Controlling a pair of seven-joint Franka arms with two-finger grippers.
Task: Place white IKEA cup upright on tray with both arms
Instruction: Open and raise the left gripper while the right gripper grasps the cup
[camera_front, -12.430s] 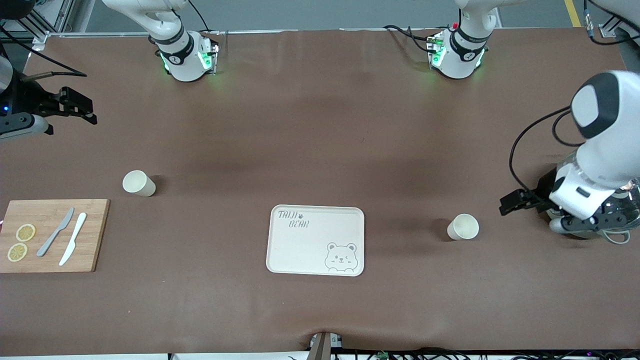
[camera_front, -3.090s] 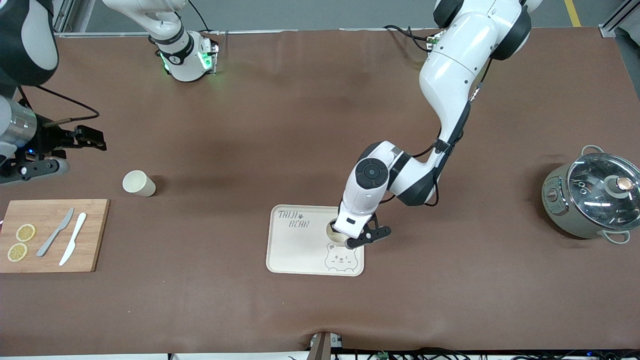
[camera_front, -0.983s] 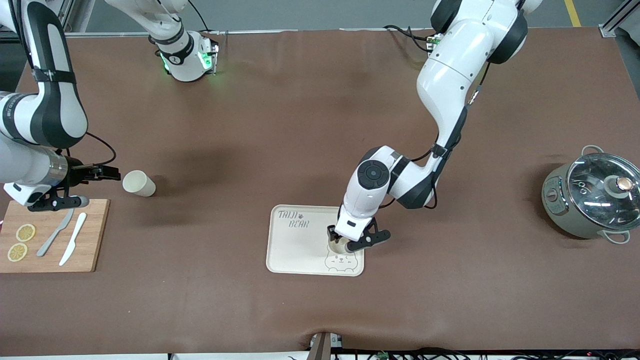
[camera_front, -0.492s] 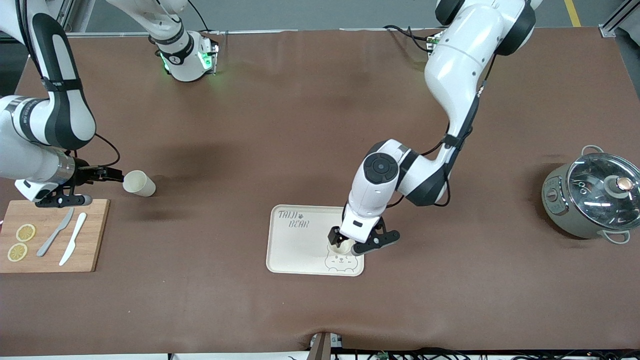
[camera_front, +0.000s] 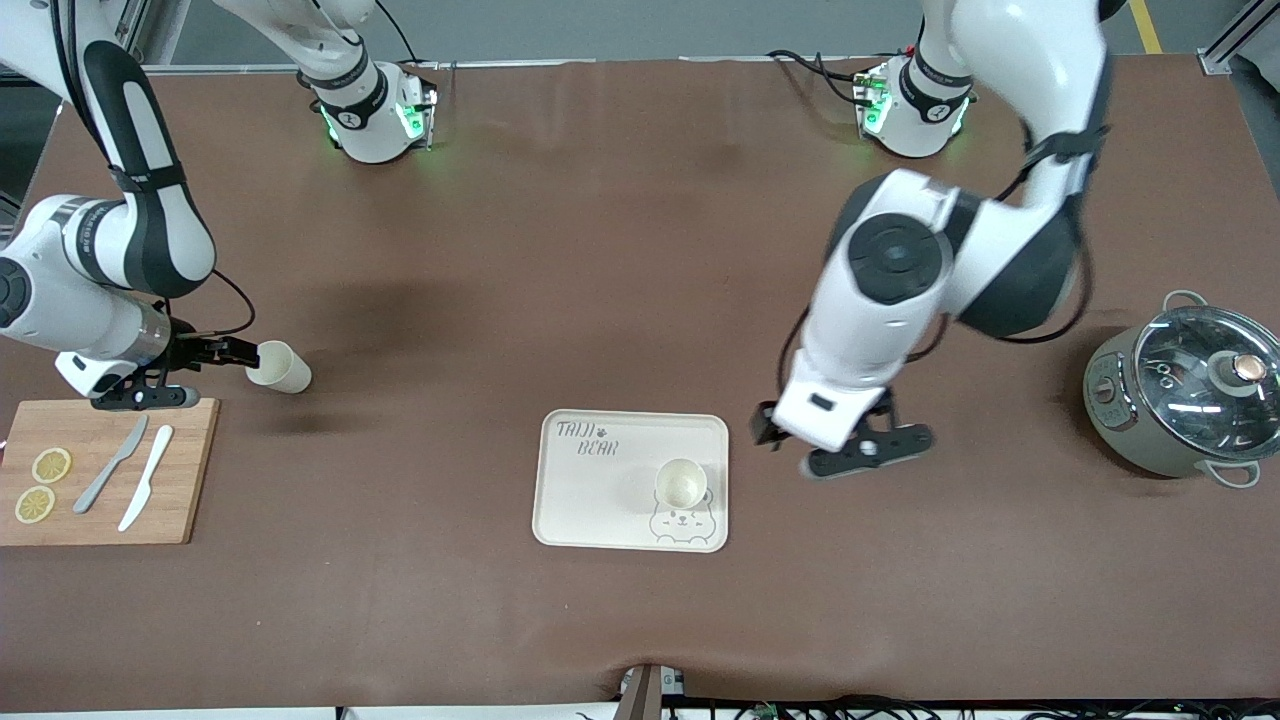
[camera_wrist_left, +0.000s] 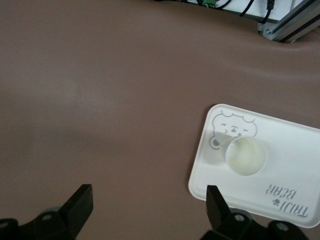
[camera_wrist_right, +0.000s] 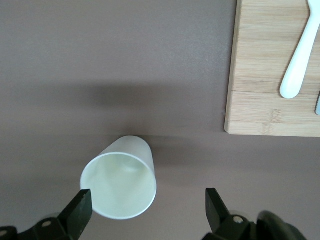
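1. Front view: brown table (camera_front: 620, 250), both arm bases along its top edge.
2. Left arm (camera_front: 930, 270) raised; left gripper (camera_front: 845, 450) over bare table just beside the tray, toward the left arm's end. Fingers spread wide, nothing between them.
3. Right arm (camera_front: 110, 260) low; right gripper (camera_front: 215, 352) at the second cup (camera_front: 277, 366), well apart from the tray toward the right arm's end. Fingers (camera_wrist_right: 80, 210) released, cup rim close between the tips; contact not clear.
4. Pot with glass lid (camera_front: 1185, 395), well apart from the tray, at the left arm's end.
5. Tray (camera_front: 600, 500), cream, grey "TAIJI BEAR" lettering and bear face.
6. Wooden cutting board (camera_front: 175, 470), at the right arm's end; two knives (camera_front: 130, 475) and two lemon slices (camera_front: 42, 485) on it.
7. White cup (camera_front: 681, 483) upright on the tray, mouth up, just above the bear face; touched by no gripper.
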